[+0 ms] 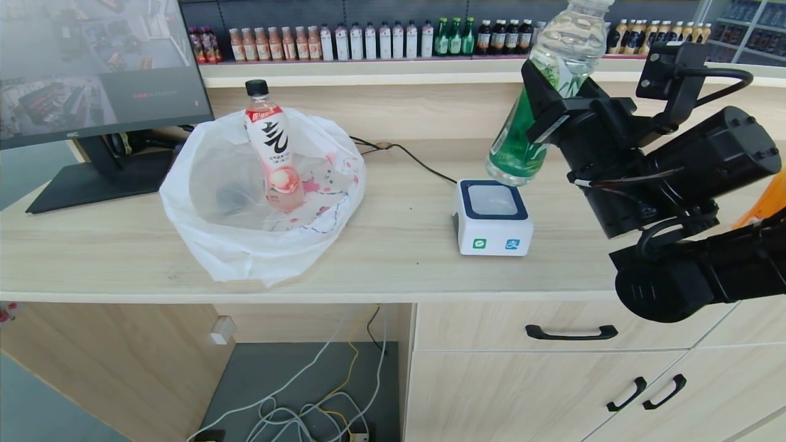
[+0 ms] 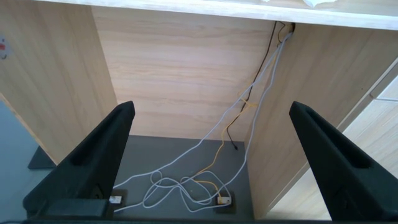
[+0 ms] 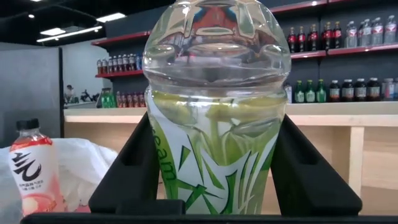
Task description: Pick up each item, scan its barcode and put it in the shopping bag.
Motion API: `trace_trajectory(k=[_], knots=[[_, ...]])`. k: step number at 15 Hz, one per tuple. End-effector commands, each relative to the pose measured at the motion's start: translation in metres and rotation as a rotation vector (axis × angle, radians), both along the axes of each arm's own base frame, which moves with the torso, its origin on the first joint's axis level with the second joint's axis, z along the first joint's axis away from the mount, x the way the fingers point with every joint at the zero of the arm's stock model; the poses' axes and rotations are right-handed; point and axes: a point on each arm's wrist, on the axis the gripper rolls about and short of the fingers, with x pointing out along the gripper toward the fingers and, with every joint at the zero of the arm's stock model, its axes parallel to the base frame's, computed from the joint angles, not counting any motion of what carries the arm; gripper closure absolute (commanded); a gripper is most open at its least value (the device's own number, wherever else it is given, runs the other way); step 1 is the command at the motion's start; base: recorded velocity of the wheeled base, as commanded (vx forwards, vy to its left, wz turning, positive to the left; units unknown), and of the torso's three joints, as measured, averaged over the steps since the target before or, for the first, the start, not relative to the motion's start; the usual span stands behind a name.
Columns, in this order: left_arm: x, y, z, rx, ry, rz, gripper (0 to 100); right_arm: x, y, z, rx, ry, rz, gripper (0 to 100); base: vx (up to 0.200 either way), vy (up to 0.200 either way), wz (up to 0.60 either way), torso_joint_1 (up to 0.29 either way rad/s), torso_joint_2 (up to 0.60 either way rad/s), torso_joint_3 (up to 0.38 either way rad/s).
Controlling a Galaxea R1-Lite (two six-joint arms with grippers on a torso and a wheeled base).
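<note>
From the head view I see my right gripper (image 1: 551, 101) clamped around the middle of a green-labelled bottle (image 1: 521, 147), held tilted with its cap leaning toward the desk's back edge. Its base sits just over the back rim of the scanner (image 1: 493, 218); I can't tell whether the two touch. The scanner stands right of the middle of the desk (image 1: 393, 264), near the front edge, and its cable (image 1: 417, 161) runs off toward the back edge. A band of bare wood separates it from the shopping bag (image 1: 245, 252), which sits left of centre with its mouth spread wide and its lower fold close to the front edge. A pink-labelled bottle (image 1: 273, 147) stands upright inside the bag. A monitor (image 1: 92, 61) occupies the back left corner, its base just beside the bag's rim. In the left wrist view my left gripper (image 2: 211, 112) hangs below the desk's front edge, its fingers (image 2: 99, 162) spread wide with nothing between them, facing the open recess where loose cables (image 2: 186, 186) lie on the dark floor. In the right wrist view the green-labelled bottle sits squeezed between both dark fingers (image 3: 134, 168), with the bag and pink-labelled bottle well off to one side.
</note>
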Motion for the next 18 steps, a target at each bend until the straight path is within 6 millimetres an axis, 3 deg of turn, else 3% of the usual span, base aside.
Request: trace_trajectory(k=[1,14,18], knots=[[0.0,0.0,0.0,0.0,0.0,0.001,0,0.0018,0.0008,0.0002,0.002,-0.004,0.001,100,0.0,0.2,0.0,0.002,-0.01,0.002],[0.0,0.0,0.0,0.0,0.0,-0.002,0,0.0007,-0.0039,0.0044,0.021,-0.01,0.004,100,0.0,0.2,0.0,0.001,0.0,0.003],[0.0,0.0,0.0,0.002,0.0,-0.002,0,0.0007,-0.0039,0.0044,0.021,-0.01,0.004,100,0.0,0.0,0.0,0.0,0.0,0.0]])
